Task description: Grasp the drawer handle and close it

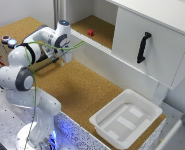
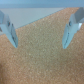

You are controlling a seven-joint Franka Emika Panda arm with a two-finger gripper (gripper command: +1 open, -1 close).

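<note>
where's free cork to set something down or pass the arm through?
Widest bare stretch: the cork surface between the end effector and the white bin, bordered by the cabinet front. The wrist view shows only bare cork beneath the open end effector. The shelf recess is mostly free apart from the red block. Crowded: the corner at the exterior view's left, by the robot arm.

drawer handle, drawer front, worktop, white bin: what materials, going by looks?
Drawer handle: black, slightly glossy, probably plastic or coated metal.
Drawer front: smooth matte white panel, likely laminate or painted board.
Worktop: speckled tan grain, looks like cork; the wrist view shows the same texture below the open claw.
White bin: thin walls, rounded rim, likely moulded plastic.
</note>
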